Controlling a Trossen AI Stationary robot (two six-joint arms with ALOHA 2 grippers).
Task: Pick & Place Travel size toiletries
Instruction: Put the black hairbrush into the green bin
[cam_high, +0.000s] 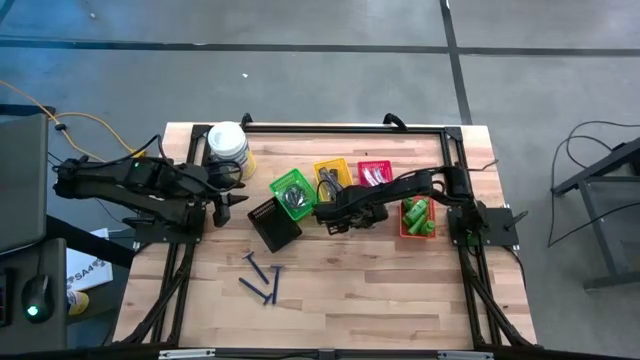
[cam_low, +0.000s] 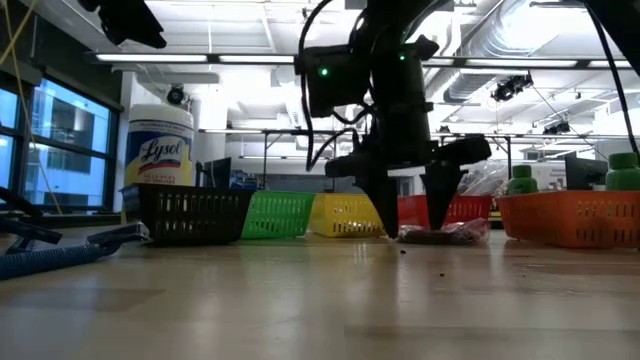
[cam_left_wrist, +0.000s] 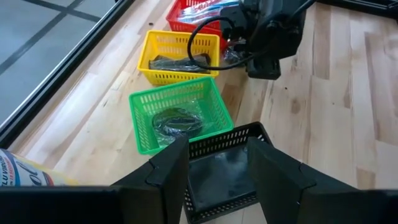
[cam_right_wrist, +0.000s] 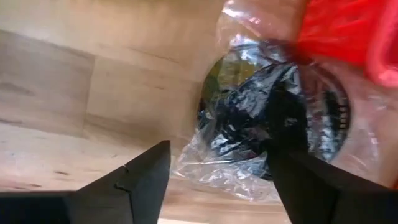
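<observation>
The right gripper, jaws spread wide, stands over a clear-bagged dark round piece lying on the wooden table just beside the red plastic basket. The left gripper hovers open above the black basket.

Your right gripper reaches toward the bench's middle, pointing down, fingers spread at bench level. Your left gripper hovers higher, fingers apart.
</observation>
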